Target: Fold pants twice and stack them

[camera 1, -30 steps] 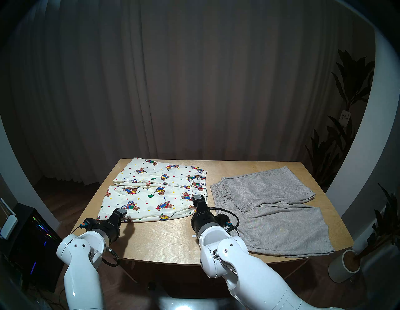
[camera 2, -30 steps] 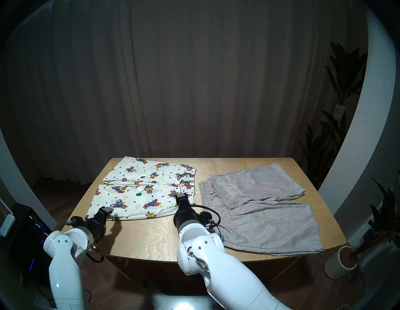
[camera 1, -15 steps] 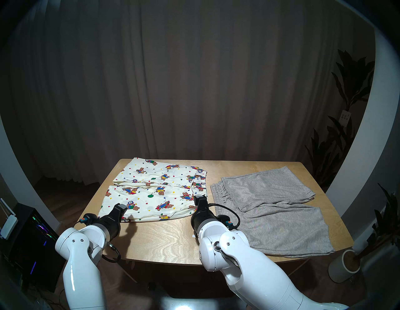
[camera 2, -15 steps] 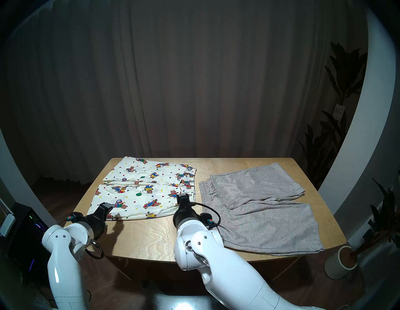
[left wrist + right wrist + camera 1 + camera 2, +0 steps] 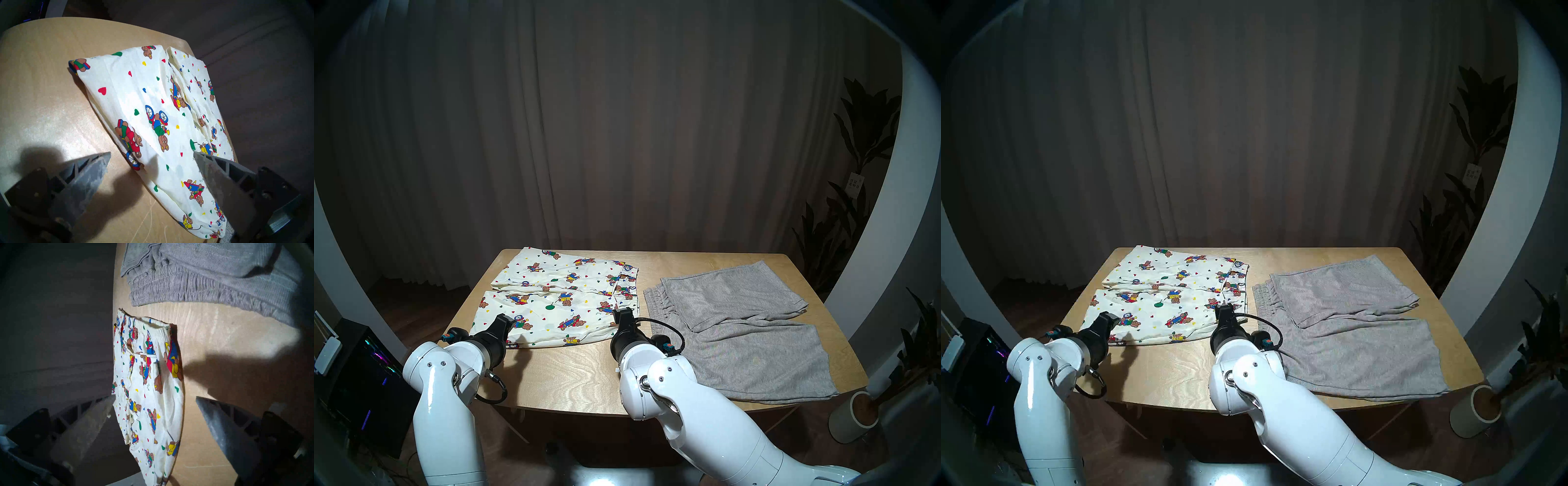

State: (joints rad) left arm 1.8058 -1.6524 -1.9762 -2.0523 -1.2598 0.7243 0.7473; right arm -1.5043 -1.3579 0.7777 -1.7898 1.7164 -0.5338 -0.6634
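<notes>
A light wooden table (image 5: pixel 572 373) with round corners stands in front of a long dark curtain (image 5: pixel 619 135). A leafy plant (image 5: pixel 857 169) stands in the room past the table's far right corner, a pale round pot (image 5: pixel 853 421) sits on the floor by the near right corner, and a dark computer box (image 5: pixel 365 380) with small coloured lights stands on the floor by the near left corner. The teddy bear shorts (image 5: pixel 558 298) lie spread flat on the left half of the table, reaching up to its far edge. The grey shorts (image 5: pixel 741 325) lie flat on the right half, running down to the near right corner, with one leg partly folded over. The two pairs lie just beside each other, with a thin strip of bare wood between them. The left gripper (image 5: pixel 152 155) is wide open and holds nothing, above the near left corner of the teddy bear shorts. The right gripper (image 5: pixel 155 399) is wide open too, above the near right end of those shorts. Since a second ago the left arm has come up and moved a bit over the cloth. Both pairs of shorts have stayed where they were.
</notes>
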